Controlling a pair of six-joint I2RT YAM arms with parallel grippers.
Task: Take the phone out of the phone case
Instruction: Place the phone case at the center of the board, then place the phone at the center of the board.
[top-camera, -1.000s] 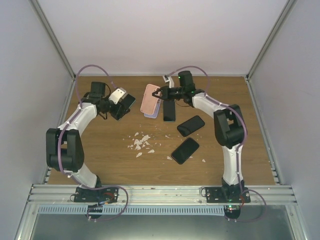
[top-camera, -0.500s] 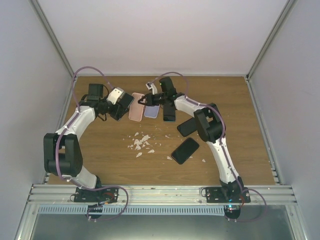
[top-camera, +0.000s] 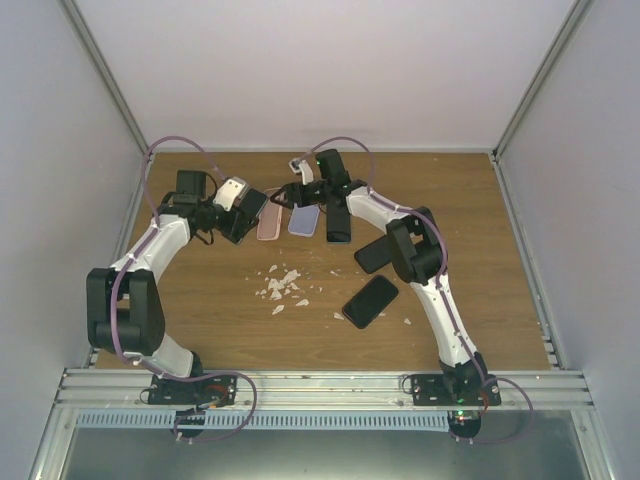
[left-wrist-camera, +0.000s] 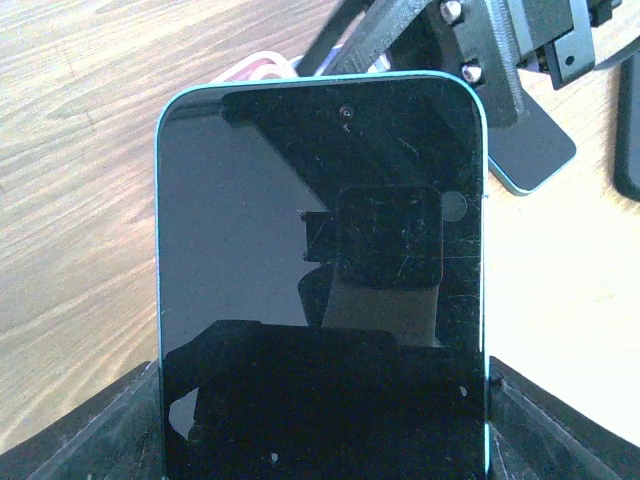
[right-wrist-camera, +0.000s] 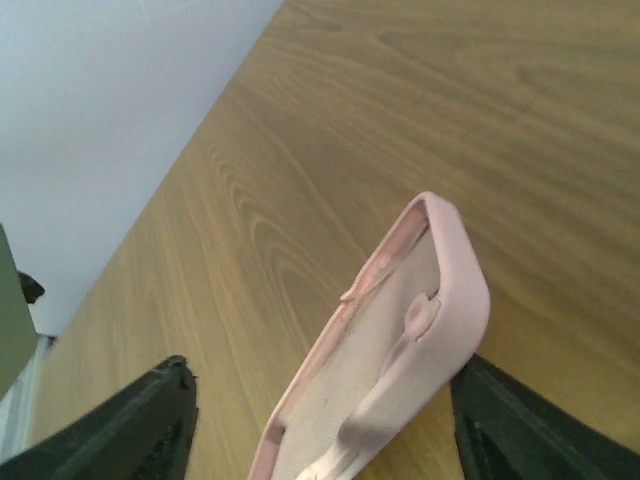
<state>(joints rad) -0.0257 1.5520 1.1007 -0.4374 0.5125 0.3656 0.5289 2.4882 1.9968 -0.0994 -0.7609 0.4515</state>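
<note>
One pink case (right-wrist-camera: 420, 300) between parted fingers (right-wrist-camera: 130, 425) of right gripper (right-wrist-camera: 325, 370)

**Item 1:** teal-edged black-screened smartphone (left-wrist-camera: 320, 250). Rounded corners. The screen is dark, finely scratched and dusty, and mirrors the camera above it. It wears no case. The left gripper (top-camera: 245, 212) clamps its lower side edges, with the screen facing the wrist camera.

**Item 2:** pale pink soft phone case (right-wrist-camera: 400, 340). Empty, with its paler inner lining showing. It sits tilted, one rounded corner raised over the wooden table (right-wrist-camera: 450, 120). It lies at the table's back, just beside the smartphone.
</note>
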